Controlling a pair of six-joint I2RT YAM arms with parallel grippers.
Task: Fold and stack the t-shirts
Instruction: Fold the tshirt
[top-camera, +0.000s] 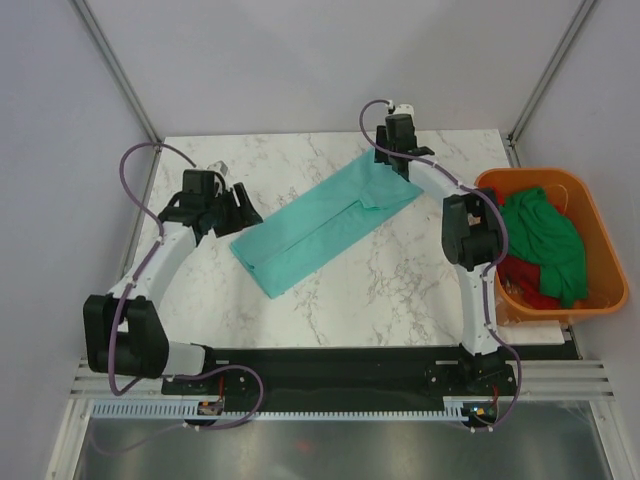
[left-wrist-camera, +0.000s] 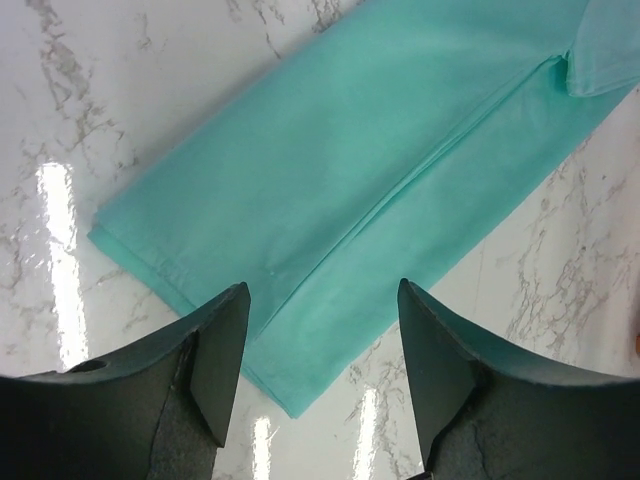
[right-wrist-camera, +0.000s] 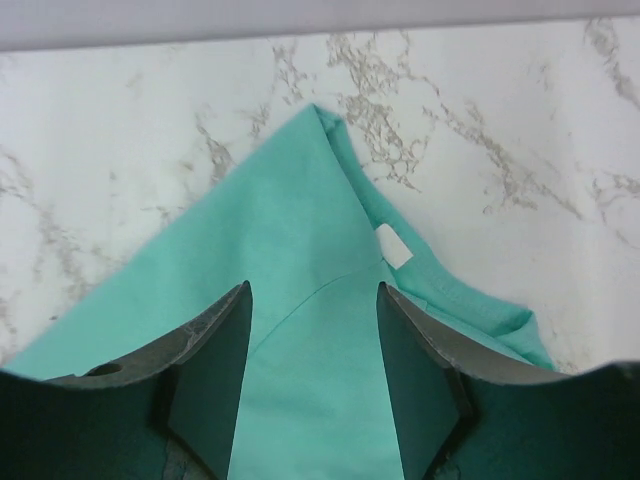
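A light teal t-shirt (top-camera: 320, 222) lies folded into a long strip, running diagonally from near left to far right on the marble table (top-camera: 400, 290). My left gripper (top-camera: 232, 205) is open and empty, just left of the strip's hem end; the left wrist view shows the hem corner (left-wrist-camera: 290, 395) between the open fingers. My right gripper (top-camera: 398, 160) is open and empty over the collar end; the right wrist view shows the teal cloth (right-wrist-camera: 310, 330) and white neck label (right-wrist-camera: 393, 246). A dark green t-shirt (top-camera: 545, 240) and a red one (top-camera: 525, 285) lie bunched in the orange tub (top-camera: 600, 245).
The orange tub stands off the table's right edge, close to my right arm's elbow (top-camera: 470, 235). Grey walls close in the table at the back and sides. A black rail (top-camera: 340, 365) runs along the near edge.
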